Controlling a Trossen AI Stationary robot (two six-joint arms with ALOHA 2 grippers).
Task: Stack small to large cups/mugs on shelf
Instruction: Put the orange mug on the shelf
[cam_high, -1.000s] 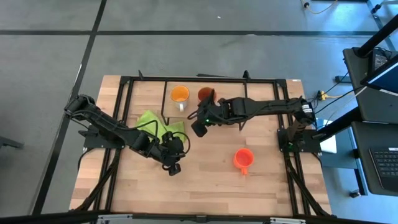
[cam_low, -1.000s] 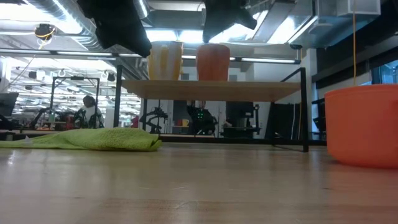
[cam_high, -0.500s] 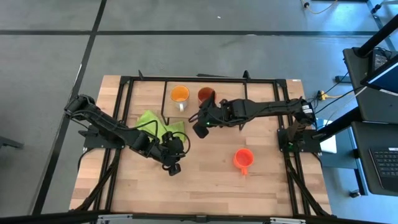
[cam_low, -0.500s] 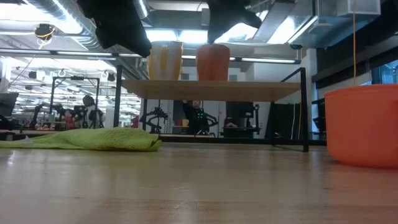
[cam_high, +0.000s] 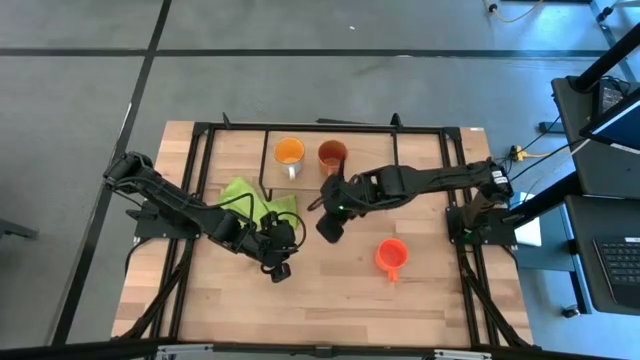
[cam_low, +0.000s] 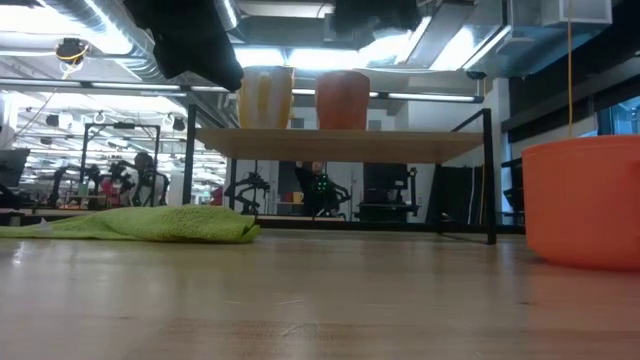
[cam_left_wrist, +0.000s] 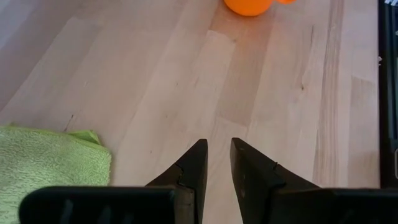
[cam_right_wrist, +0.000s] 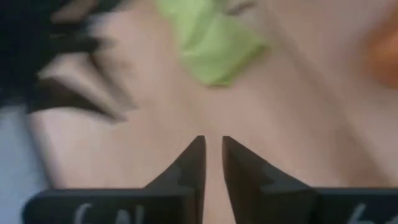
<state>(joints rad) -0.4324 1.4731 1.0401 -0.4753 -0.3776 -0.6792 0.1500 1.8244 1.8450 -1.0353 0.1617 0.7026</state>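
Observation:
The yellow-orange mug (cam_high: 289, 152) (cam_low: 265, 97) and the brownish-orange mug (cam_high: 331, 154) (cam_low: 342, 99) stand upright side by side on the shelf (cam_low: 340, 145) (cam_high: 365, 140). The bright red-orange mug (cam_high: 391, 257) (cam_low: 585, 200) (cam_left_wrist: 249, 5) stands on the table near the right side. My right gripper (cam_high: 327, 230) (cam_right_wrist: 211, 146) hangs slightly open and empty over the table, on the near side of the shelf, between the brownish mug and the red-orange mug. My left gripper (cam_high: 280, 266) (cam_left_wrist: 216, 152) waits slightly open over the table's middle, near the green cloth.
A green cloth (cam_high: 250, 195) (cam_low: 150, 222) (cam_left_wrist: 43, 165) (cam_right_wrist: 211, 43) lies flat on the table to the left of the shelf. Black frame rails (cam_high: 200, 170) run along the table's edges. Bare wood lies between the grippers and the near edge.
My right gripper has drawn away from the brownish-orange mug, moving off the shelf toward the table's near edge and a little to the right. The mug has stayed upright on the shelf. My left arm has kept still.

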